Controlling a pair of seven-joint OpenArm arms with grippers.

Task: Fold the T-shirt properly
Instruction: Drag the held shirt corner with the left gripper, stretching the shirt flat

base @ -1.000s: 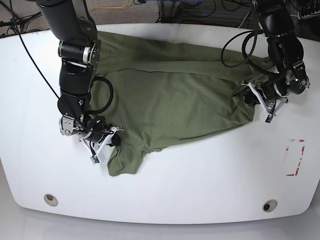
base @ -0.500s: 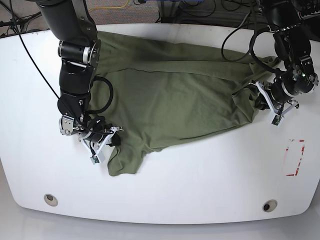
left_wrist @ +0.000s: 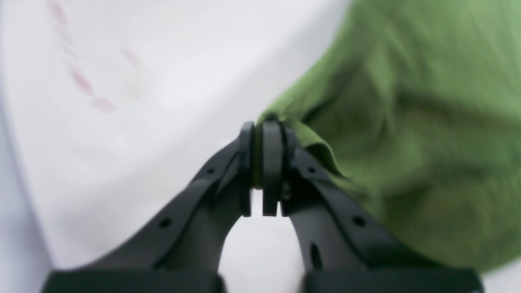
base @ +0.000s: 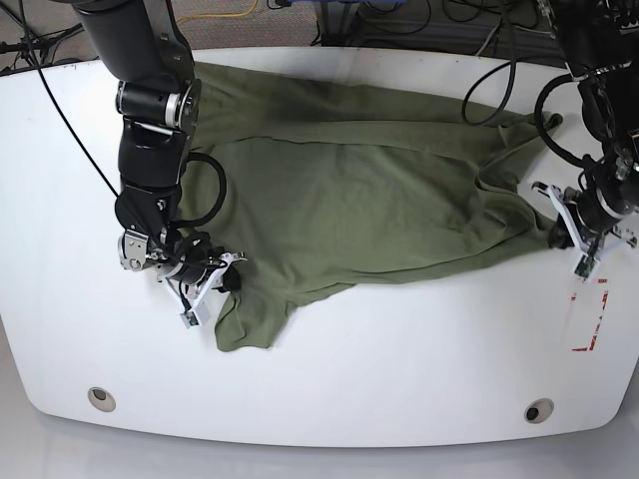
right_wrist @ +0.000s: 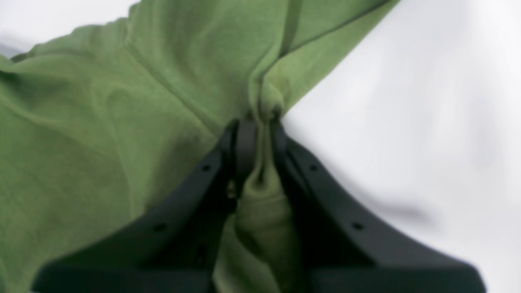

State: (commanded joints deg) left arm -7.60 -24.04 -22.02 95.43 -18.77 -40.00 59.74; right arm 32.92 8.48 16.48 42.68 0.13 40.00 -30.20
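Note:
The olive-green T-shirt lies spread and rumpled across the white table. My left gripper is at the base view's right, shut on a pinched edge of the shirt; the left wrist view shows the pads closed on a thin green fold. My right gripper is at the base view's lower left, shut on a bunched fold of the shirt near its front left corner. The shirt stretches between the two grippers.
A red-marked rectangle is on the table at the right, close to my left gripper. Two round holes sit near the table's front edge. Cables hang behind the far edge.
My left gripper has moved right and slightly toward the front, pulling the shirt's right edge outward and flattening it. My right gripper has stayed put, still holding its fold.

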